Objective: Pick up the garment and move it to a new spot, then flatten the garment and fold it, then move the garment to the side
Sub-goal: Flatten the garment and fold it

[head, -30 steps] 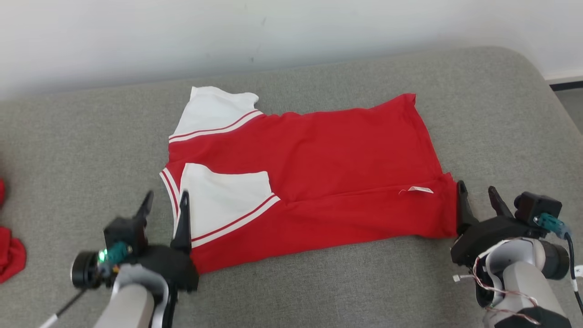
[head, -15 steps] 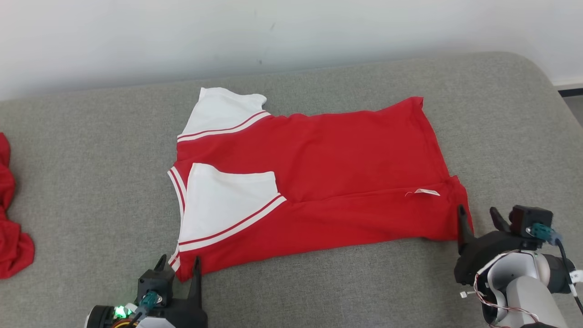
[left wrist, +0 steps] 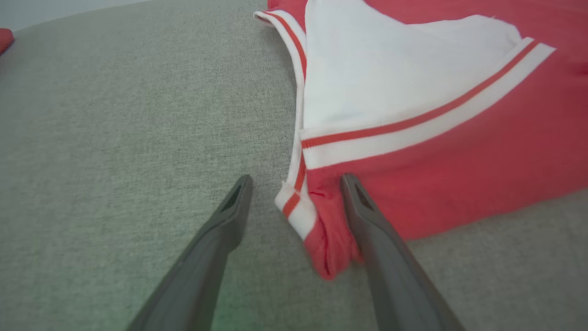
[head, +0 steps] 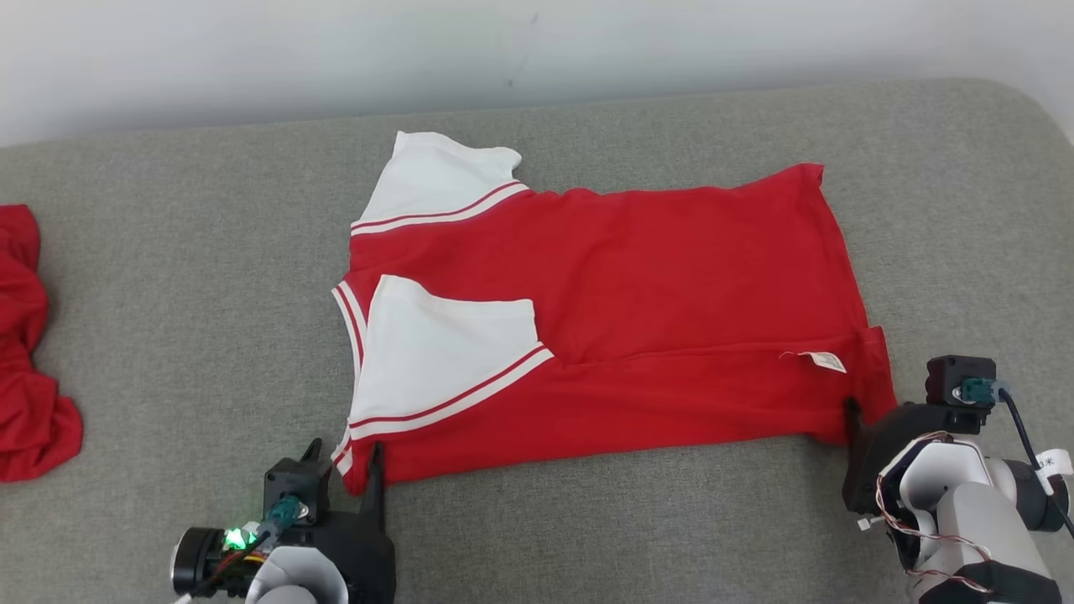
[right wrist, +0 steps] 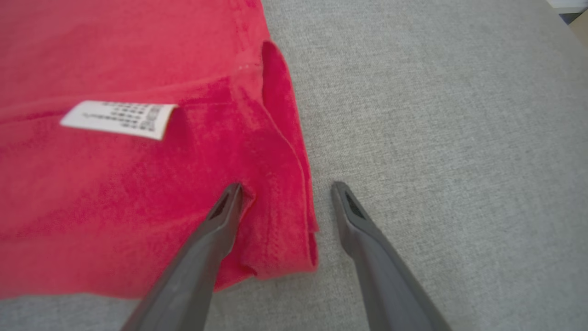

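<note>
The garment [head: 638, 285] is a red shirt with white sleeves, lying folded lengthwise on the grey cushion [head: 168, 252]. My left gripper [head: 346, 457] is open at its near left corner. In the left wrist view the striped collar corner [left wrist: 298, 211] lies between the open left gripper [left wrist: 296, 181] fingers. My right gripper [head: 873, 415] stands open at the near right hem corner. In the right wrist view the hem fold [right wrist: 285, 216] sits inside the open right gripper [right wrist: 287, 187], one finger resting on the red cloth. A white care label [right wrist: 119, 118] lies just ahead.
Another crumpled red cloth [head: 25, 369] lies at the cushion's far left edge. A pale wall [head: 503, 50] runs behind the cushion. The cushion's rounded corner [head: 1007, 101] is at the back right. Bare grey fabric surrounds the shirt.
The head camera has shifted. My left gripper has drawn back from beside the neckline to the shirt's near left corner. My right gripper has pulled back slightly along the hem. Both stayed open.
</note>
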Robot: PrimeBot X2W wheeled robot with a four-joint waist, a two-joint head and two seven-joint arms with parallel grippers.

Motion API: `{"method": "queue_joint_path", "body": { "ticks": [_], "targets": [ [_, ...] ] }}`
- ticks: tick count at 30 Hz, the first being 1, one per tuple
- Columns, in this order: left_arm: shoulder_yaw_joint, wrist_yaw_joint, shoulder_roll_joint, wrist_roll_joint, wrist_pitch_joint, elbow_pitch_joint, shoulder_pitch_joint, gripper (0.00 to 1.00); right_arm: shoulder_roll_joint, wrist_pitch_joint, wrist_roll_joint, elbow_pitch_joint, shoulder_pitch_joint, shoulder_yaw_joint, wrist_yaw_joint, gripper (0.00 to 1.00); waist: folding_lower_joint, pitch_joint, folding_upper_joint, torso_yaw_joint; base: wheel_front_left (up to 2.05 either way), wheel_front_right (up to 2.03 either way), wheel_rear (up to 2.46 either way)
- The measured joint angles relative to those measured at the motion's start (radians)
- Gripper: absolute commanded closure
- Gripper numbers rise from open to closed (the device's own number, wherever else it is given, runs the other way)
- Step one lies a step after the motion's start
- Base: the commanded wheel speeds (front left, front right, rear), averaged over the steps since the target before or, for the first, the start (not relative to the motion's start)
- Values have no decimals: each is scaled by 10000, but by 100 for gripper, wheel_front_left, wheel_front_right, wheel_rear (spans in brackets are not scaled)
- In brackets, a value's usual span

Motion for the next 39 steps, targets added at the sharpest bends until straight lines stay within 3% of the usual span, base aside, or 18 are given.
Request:
{"method": "queue_joint_path", "body": {
  "ticks": [1,2,3,5,6,18,27,37,38,39],
  "targets": [
    [-12,-42,-4,-36,102,29,-57,0,-8,50,-2,40,-56,-17,0,0,0,27,-1,29,0,0,0],
    [-29,-119,-23,-105,221,42,-100,15,-17,109,-40,86,-107,-25,-2,0,-1,52,-1,54,0,0,0],
    [-48,-226,-44,-199,293,46,-132,52,-23,142,-40,127,-151,-23,-2,0,0,73,-1,73,0,0,0],
    [-107,-408,-69,-290,399,50,-197,100,-36,236,4,222,-230,-2,-2,3,-1,99,-1,97,0,0,0],
    [-132,-485,-86,-336,441,50,-206,100,-50,274,58,265,-268,27,-4,98,-1,97,-1,101,0,0,0],
    [-412,-878,-111,-585,527,-523,495,100,23,199,1043,-351,381,245,-2,100,2,-428,2,37,0,0,0],
    [-407,-625,589,-773,899,-1929,1907,100,23,999,1653,-2301,2107,270,-2,100,1,-1055,1,-137,0,0,0],
    [-489,-401,869,-999,1229,-2717,3086,100,23,1592,2096,-3005,3224,608,-2,100,1,-1232,1,-395,0,0,0],
    [-500,-389,874,-999,1231,-2759,3120,39,23,1588,2071,-3037,3252,623,-2,23,1,-1239,1,-399,0,0,0],
    [-506,-385,884,-1003,1229,-2813,3158,0,25,1567,2061,-3062,3272,619,-2,0,1,-1250,2,-400,0,0,0]
  ]
}}
